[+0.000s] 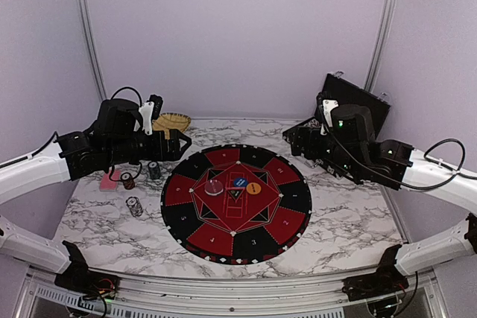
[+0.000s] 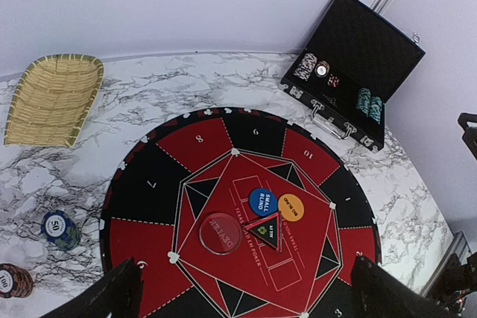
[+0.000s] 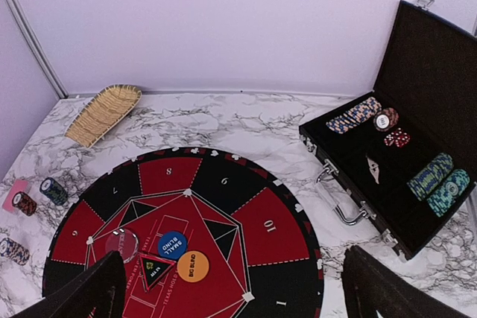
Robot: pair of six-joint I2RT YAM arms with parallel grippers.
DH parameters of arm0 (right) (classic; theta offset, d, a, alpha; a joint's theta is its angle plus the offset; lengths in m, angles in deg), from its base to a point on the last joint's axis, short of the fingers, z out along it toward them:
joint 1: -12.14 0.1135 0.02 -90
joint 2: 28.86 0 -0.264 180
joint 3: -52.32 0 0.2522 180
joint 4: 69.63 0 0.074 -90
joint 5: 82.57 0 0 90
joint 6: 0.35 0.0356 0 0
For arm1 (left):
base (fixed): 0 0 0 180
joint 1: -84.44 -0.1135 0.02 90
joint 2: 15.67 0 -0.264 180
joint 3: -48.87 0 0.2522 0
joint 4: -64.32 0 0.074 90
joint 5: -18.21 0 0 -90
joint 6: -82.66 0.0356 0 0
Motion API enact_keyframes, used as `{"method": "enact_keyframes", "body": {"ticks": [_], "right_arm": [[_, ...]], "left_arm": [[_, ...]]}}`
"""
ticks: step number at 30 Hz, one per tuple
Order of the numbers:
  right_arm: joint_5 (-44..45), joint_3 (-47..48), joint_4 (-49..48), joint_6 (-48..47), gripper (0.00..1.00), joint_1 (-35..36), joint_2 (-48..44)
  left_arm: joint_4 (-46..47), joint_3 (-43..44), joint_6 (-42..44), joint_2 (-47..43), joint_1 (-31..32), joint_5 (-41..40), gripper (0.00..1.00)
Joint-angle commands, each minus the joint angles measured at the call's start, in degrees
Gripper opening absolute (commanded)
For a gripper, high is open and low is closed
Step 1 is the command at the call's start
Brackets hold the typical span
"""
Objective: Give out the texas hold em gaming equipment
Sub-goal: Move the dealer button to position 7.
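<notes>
We saw a white marble-patterned counter with grey veins. A big round red-and-black mat lay flat on its middle, reaching close to the near edge. At the far left, just beyond the mat, sat a woven basket. At the far right a black case stood on the counter with its lid raised, near the mat's rim but apart from it. Left of the mat, pink cards lay close to the left edge, and the middle chip stack stood just beside them; we could not tell whether they touched. The far chip stack stood between that one and the mat. The near chip stack stood alone, closer to us.
</notes>
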Motion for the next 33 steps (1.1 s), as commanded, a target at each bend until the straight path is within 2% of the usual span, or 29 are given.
{"method": "enact_keyframes", "body": {"ticks": [1,13,21,26,33], "right_arm": [[1.5,1.6,0.8,-0.7,0.98,0.1,-0.9],[0.2,2.4,2.6,-1.0,0.99,0.1,0.2],[-4.8,1.8,2.1,-1.7,0.99,0.1,3.1],[-7.4,2.7,2.2,-2.1,0.99,0.1,7.2],[-16.5,10.6,2.0,-4.1,0.96,0.3,20.7]], "left_arm": [[1.0,0.0,0.3,-2.0,-0.4,-0.4,0.99],[0.5,-0.1,-0.9,-1.1,-0.4,-1.1,0.99],[-3.3,-0.3,-3.5,-0.3,-0.9,-5.3,0.99],[-6.1,-2.2,-6.0,-1.0,-2.8,-7.1,0.99],[-6.7,-3.4,-6.5,-1.1,-3.3,-6.5,0.99]]}}
